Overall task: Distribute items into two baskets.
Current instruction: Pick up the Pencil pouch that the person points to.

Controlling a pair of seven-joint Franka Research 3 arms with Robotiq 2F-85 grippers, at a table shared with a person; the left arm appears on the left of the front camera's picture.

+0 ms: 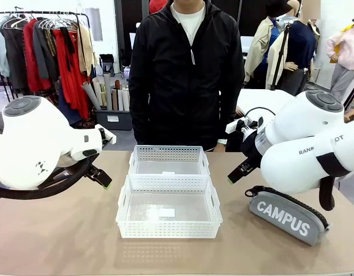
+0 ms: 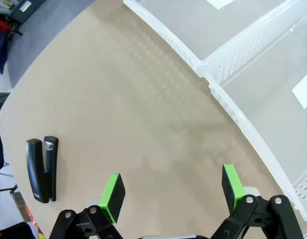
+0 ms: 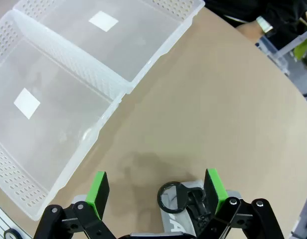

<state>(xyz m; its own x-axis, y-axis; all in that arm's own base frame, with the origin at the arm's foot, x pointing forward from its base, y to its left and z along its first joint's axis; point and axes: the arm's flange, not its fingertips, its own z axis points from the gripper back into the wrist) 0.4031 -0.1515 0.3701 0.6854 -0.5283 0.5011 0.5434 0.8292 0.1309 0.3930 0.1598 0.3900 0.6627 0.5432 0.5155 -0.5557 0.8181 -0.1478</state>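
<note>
Two white lattice baskets stand end to end mid-table, the near basket [image 1: 168,229] in front of the far basket [image 1: 168,153], both empty apart from a white label on each base. The grey "CAMPUS" pouch [image 1: 289,215] lies on the table at the right. Just above the pouch's black strap ring [image 3: 173,196], my right gripper [image 3: 156,186] hangs open, touching nothing. The black stapler [image 2: 41,169] lies flat on the table to the left of my left gripper [image 2: 171,186], which is open and empty over bare tabletop. The baskets' walls [image 2: 228,102] run past its right finger.
A person in a black jacket [image 1: 185,75] stands at the far table edge behind the baskets, one hand with a watch [image 1: 222,142] near the edge. Bare tabletop [image 1: 62,230] lies left of the baskets and in front of them.
</note>
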